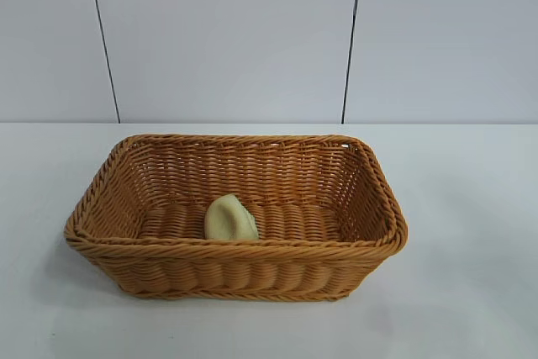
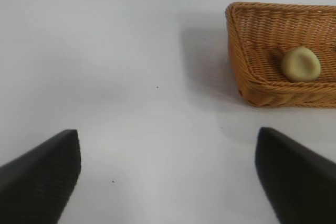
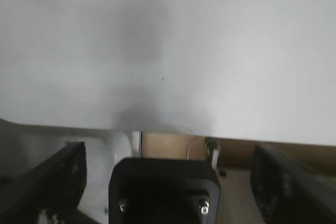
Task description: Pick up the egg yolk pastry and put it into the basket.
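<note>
Resting mid-frame inside the basket (image 1: pixel 370 208), the egg yolk pastry (image 1: pixel 230 219) looks delivered; left claw (image 2: pixel 168 174) and right claw (image 3: pixel 168 182) spread, empty, over bare counter (image 2: pixel 131 77).

We see the basket (image 1: pixel 235 250) as woven wicker, orange-brown, ribbed and rough with a braided rim. Inside it, the egg yolk pastry (image 1: pixel 229 219) looks matt and slightly creased. Under the basket, the worktop (image 1: pixel 471 292) is smooth, white, faintly sheened.
</note>
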